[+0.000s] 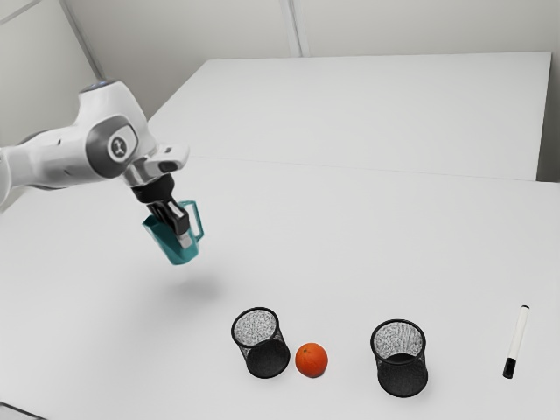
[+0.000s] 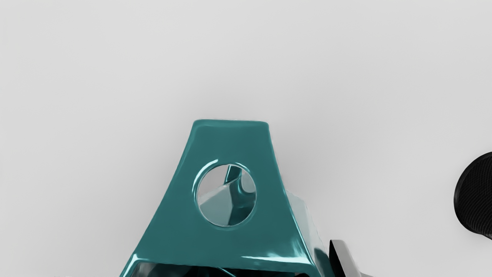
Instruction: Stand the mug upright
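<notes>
The glossy teal mug (image 1: 164, 239), its angular handle (image 1: 199, 219) jutting out to one side, hangs tilted in midair, gripped by the end effector (image 1: 182, 236).

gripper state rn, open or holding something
Gripper: closed on the teal mug, holding it tilted in the air above the table.
</notes>
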Motion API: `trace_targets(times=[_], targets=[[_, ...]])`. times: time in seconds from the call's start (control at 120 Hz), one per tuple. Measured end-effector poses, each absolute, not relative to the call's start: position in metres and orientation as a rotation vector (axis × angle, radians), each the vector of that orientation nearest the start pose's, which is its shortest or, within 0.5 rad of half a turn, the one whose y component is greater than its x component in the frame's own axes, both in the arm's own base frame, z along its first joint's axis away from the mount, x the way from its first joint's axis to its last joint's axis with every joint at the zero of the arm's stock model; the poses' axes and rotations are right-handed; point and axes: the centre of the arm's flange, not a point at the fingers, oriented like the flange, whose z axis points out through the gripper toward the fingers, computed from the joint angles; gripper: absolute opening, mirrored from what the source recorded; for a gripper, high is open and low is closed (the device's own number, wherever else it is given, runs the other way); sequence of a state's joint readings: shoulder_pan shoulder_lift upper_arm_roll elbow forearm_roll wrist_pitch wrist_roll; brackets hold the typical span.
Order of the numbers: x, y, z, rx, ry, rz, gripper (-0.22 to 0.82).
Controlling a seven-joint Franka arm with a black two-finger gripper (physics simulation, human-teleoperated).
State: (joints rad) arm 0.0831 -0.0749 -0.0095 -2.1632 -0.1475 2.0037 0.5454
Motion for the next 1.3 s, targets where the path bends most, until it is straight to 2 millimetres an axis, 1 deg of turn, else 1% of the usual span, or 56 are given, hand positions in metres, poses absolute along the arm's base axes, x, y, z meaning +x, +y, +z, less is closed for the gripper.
trace_targets(times=[0.125,0.308,0.525,0.692,0.975,1.3], targets=[[0.510,0.015,0.411,-3.169,0.599,0.061,-0.17],[0.507,0.008,0.393,-3.104,0.488,0.017,-0.18],[0.508,0.006,0.373,-3.093,0.347,-0.063,-0.18],[0.512,0.004,0.365,-3.098,0.259,-0.088,-0.18],[0.515,0.005,0.351,-3.109,0.138,-0.076,-0.18],[0.517,0.005,0.335,-3.115,0.049,-0.045,-0.18]])
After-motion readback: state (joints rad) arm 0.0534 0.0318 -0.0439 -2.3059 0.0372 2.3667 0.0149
